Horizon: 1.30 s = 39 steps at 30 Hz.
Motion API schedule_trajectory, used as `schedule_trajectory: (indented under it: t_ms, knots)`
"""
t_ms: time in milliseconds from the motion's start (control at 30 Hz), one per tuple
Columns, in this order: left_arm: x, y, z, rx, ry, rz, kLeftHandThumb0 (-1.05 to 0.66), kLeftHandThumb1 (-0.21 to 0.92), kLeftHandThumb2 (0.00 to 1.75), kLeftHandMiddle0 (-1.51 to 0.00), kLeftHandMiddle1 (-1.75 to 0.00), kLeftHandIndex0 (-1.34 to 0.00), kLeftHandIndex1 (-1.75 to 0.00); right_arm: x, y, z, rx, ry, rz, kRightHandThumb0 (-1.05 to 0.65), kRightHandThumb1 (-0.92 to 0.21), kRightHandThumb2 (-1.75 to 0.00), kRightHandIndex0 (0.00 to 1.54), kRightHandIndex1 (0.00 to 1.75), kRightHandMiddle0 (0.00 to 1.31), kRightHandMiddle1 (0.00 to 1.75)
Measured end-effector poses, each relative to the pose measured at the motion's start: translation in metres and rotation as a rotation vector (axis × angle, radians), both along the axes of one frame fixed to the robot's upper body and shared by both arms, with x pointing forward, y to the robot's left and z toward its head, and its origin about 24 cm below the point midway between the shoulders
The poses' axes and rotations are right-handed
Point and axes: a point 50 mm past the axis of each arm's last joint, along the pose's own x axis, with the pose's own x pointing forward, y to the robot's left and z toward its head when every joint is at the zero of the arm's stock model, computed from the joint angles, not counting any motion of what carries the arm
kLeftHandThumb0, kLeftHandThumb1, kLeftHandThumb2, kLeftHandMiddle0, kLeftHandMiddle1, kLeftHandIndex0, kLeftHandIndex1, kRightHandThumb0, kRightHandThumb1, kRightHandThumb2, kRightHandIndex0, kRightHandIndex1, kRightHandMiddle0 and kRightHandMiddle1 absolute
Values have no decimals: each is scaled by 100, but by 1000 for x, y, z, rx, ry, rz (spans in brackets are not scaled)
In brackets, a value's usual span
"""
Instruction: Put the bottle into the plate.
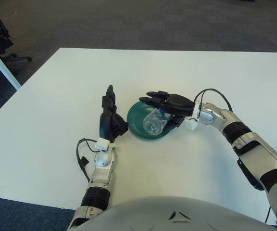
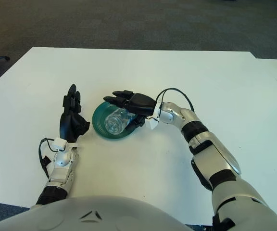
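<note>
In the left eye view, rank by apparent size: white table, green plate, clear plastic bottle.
1. White table, by far the largest.
2. Round green plate.
3. Clear plastic bottle, lying inside the plate and smallest, beneath the right hand.

A white table (image 1: 186,72) stands on dark carpet (image 1: 153,21). Directly on it sits 1 green plate (image 1: 137,129), near the table's middle.

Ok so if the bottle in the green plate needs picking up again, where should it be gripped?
Probably around the mid-body. The bottle lies on its side in the plate, base toward the robot, so its curved flanks are exposed. Come from above and the right, where the right hand hovers open; the left hand stands beside the plate's left rim.
</note>
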Motion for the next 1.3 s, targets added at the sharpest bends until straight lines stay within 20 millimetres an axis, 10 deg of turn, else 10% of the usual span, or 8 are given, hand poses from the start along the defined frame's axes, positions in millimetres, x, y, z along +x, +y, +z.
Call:
schedule_trajectory:
  t_ms: [433, 1300]
  knots:
    - [2, 4, -7, -20, 74, -6, -90, 92, 105, -27, -3, 0, -74, 3, 0, -4, 409, 210, -219, -85, -92, -71, 62, 15, 20, 96]
    - [3, 5, -10, 1, 115, -14, -92, 92, 107, -23, 0, 0, -63, 7, -5, -7, 647, 401, -261, -88, -92, -82, 60, 12, 22, 99]
